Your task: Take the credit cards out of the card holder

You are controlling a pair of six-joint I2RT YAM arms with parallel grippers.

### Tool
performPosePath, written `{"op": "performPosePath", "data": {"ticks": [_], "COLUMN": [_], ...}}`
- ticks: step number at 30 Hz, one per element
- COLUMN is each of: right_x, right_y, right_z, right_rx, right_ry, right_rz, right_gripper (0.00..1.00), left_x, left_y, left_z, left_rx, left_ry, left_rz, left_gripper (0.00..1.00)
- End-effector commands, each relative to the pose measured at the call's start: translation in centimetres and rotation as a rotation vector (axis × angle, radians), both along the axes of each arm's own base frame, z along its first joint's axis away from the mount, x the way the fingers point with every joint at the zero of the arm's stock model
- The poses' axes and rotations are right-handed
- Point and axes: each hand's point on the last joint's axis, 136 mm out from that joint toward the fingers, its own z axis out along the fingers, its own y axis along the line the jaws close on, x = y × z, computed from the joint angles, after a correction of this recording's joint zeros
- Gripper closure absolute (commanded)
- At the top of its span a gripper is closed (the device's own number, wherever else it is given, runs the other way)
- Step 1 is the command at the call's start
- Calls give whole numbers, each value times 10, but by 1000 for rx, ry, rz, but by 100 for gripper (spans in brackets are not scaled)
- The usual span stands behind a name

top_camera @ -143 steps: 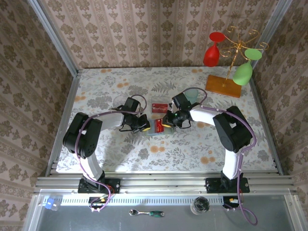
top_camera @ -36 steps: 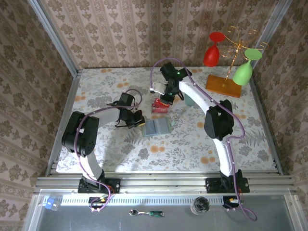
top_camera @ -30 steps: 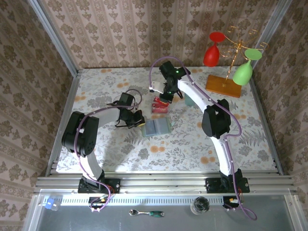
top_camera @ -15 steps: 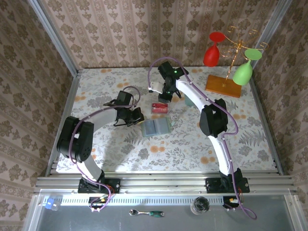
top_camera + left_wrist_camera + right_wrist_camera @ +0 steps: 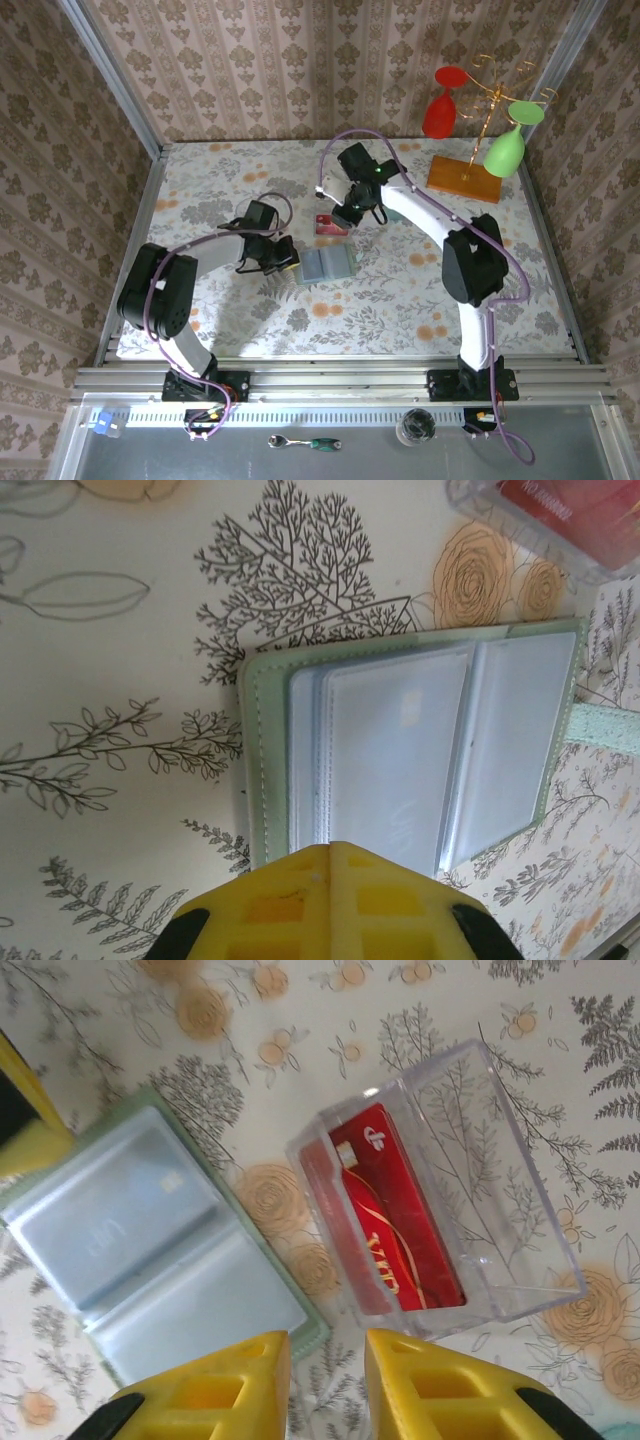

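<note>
The pale green card holder (image 5: 327, 264) lies open and flat on the table, its clear sleeves up (image 5: 400, 750) (image 5: 150, 1250). Something pale with a small gold mark shows through one sleeve; I cannot tell if it is a card. A red credit card (image 5: 395, 1220) lies inside a clear plastic box (image 5: 330, 224) just beyond the holder. My left gripper (image 5: 285, 255) (image 5: 330, 852) is shut, its yellow tips together at the holder's left edge, with nothing seen between them. My right gripper (image 5: 350, 215) (image 5: 322, 1350) is open and hovers over the gap between box and holder.
A wooden stand with a gold rack (image 5: 470, 170) carries a red glass (image 5: 440, 105) and a green glass (image 5: 508, 145) at the back right. The clear box (image 5: 540, 520) sits close to the holder's far edge. Metal rails border the flowered table (image 5: 420, 300).
The right gripper, shut on a card at the holder 4.8 s ago, swung to the box and has now come back toward the holder, open. The left gripper shifted slightly.
</note>
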Motion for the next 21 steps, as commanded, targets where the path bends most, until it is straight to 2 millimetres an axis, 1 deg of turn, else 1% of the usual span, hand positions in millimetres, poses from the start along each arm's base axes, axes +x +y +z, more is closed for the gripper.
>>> {"op": "performPosePath", "data": {"ticks": [1, 5, 11, 13, 15, 18, 21], "right_x": [-5, -18, -28, -32, -28, -33, -37], "right_y": [15, 16, 14, 11, 11, 14, 16], "right_z": [23, 23, 23, 24, 30, 28, 19], "right_rx": [114, 140, 198, 220, 280, 366, 413], "right_ry": [-22, -2, 35, 51, 54, 105, 159], "right_rz": [-84, -152, -287, -349, -427, -518, -600], "right_gripper": [73, 73, 71, 71, 70, 71, 74], "left_x": [-3, -5, -5, -3, -1, 2, 5], "left_y": [1, 2, 5, 5, 6, 5, 4], "left_z": [-10, -20, -28, -28, -28, -28, -27], "left_rx": [9, 22, 44, 49, 51, 50, 50], "left_ry": [20, 41, 51, 48, 45, 39, 29], "left_rz": [10, -2, -15, -18, -18, -23, -24], "left_gripper": [100, 100, 100, 100, 100, 100, 100]}}
